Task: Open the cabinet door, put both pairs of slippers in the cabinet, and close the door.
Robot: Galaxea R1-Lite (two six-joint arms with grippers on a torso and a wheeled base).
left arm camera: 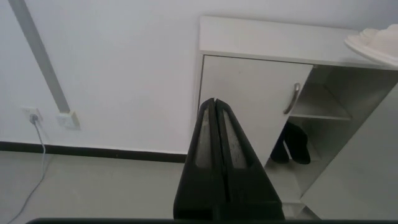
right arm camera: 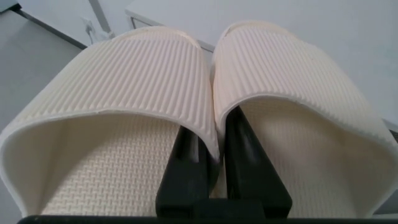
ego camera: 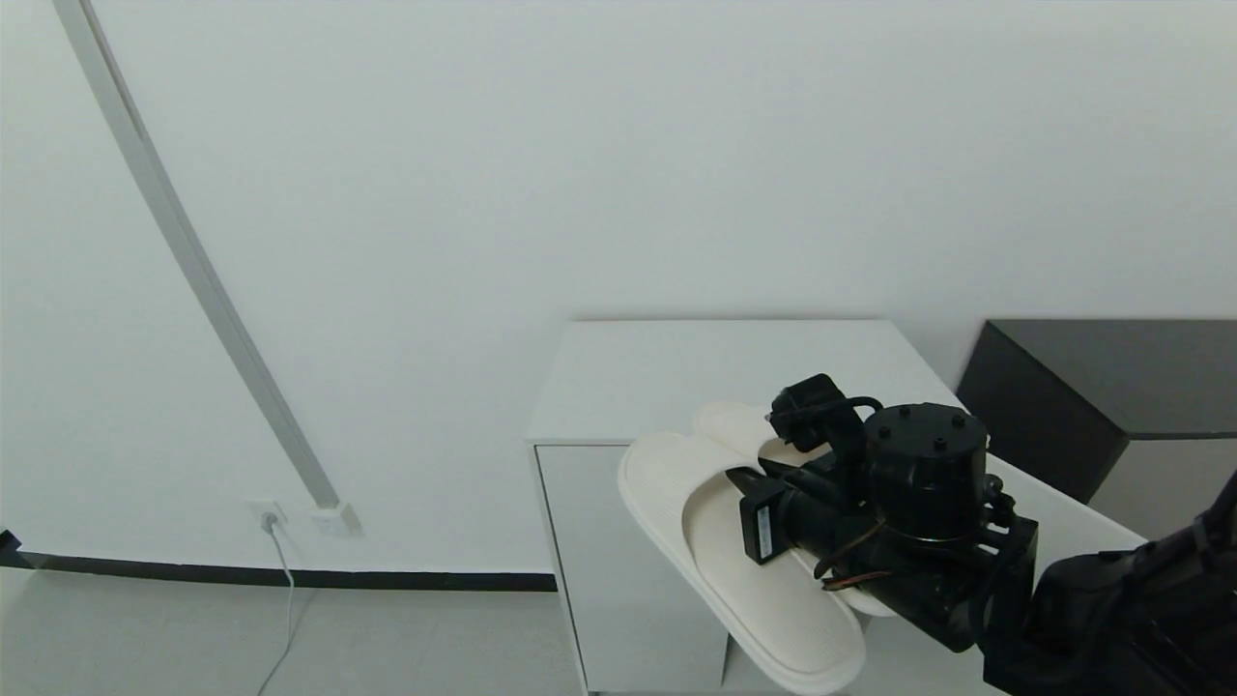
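A pair of cream slippers (ego camera: 710,522) hangs side by side in the air, over the front of the white cabinet (ego camera: 715,367). My right gripper (ego camera: 749,480) is shut on them, its fingers (right arm camera: 186,152) clamping the slippers' (right arm camera: 143,87) two inner edges together. The slippers' toes (left arm camera: 376,42) point toward the wall. The cabinet's (left arm camera: 249,34) left door (left arm camera: 249,106) is closed, with a handle (left arm camera: 292,98). Its right side stands open, showing a shelf (left arm camera: 320,111) and dark shoes (left arm camera: 292,146) below. My left gripper (left arm camera: 215,106) is shut and empty, low in front of the cabinet.
A dark cabinet (ego camera: 1111,387) stands right of the white one. On the wall to the left are a slanted grey strip (ego camera: 193,261) and an outlet with a cable (ego camera: 269,517). Open floor (ego camera: 242,638) lies left of the cabinet.
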